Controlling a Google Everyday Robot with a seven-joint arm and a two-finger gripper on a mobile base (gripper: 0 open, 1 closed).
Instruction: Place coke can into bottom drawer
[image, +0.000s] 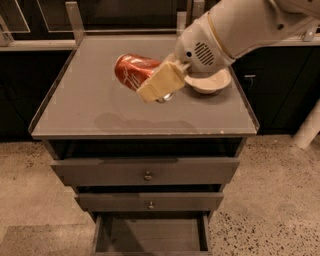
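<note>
My gripper is shut on the red coke can and holds it on its side in the air above the middle of the cabinet top. The can's shadow falls on the top below it. The cream fingers cover the can's right end. The bottom drawer is pulled open at the foot of the cabinet, and its dark flat floor shows bare.
A cream bowl sits on the cabinet top at the right, partly behind my wrist. Two wider drawers with round metal knobs are shut above the open one. A speckled floor surrounds the cabinet. Dark cabinets stand behind.
</note>
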